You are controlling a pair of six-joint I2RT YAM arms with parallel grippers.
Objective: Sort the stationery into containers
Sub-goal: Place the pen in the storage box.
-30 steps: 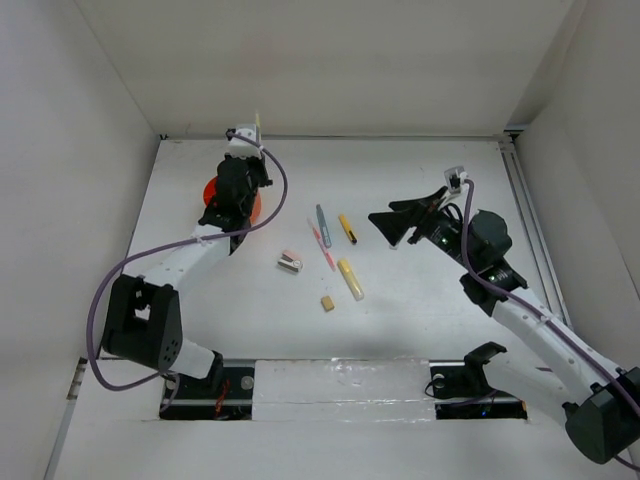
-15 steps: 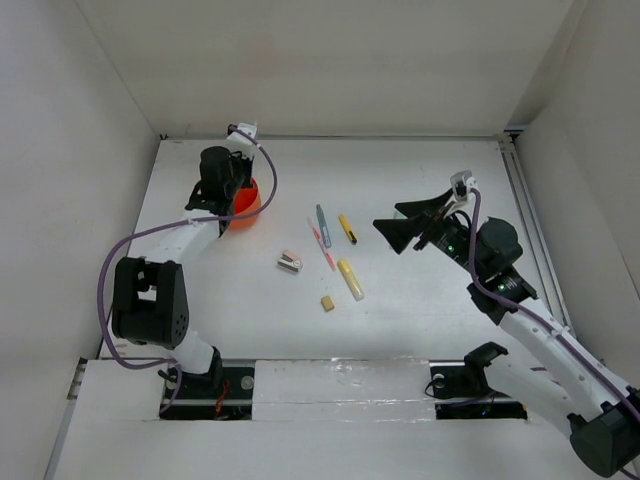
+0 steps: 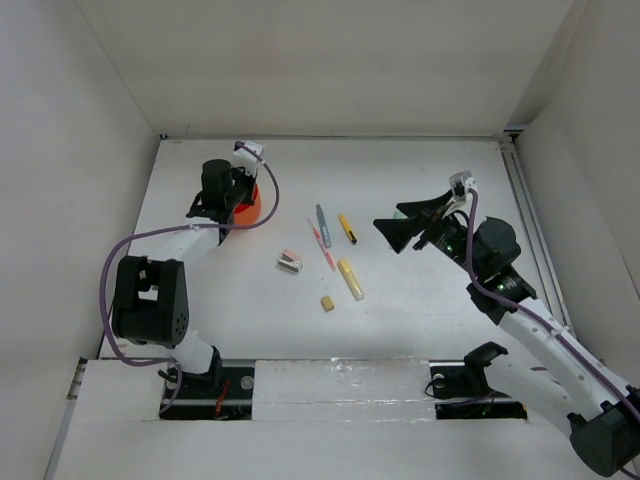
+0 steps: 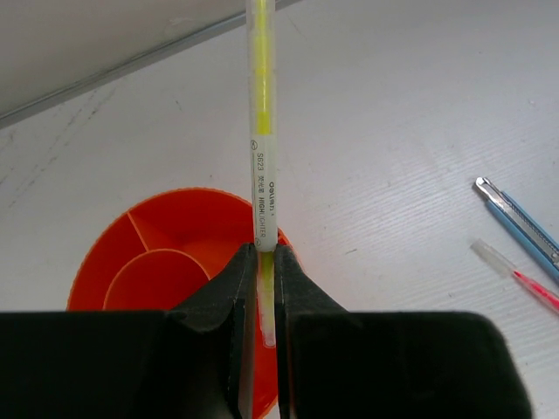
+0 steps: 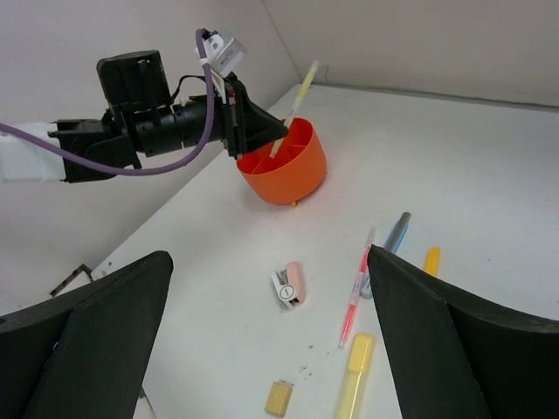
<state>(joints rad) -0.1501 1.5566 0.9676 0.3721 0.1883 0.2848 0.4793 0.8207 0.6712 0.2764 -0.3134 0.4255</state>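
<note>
Highlighter (image 4: 262, 131) clamped in left pincer (image 4: 265, 253) over orange cup (image 4: 175, 223); label legible from left wrist only. Right pincer (image 5: 269, 255) agape, empty.

White matte table (image 3: 420, 170) with faint scuffs, boxed in by plain white left wall (image 3: 60, 150), back wall (image 3: 330, 60) and right wall (image 3: 590, 120), thin metal rail (image 3: 527, 215) along the table's right edge, glossy white strip (image 3: 340, 385) across the near edge, soft even light.
</note>
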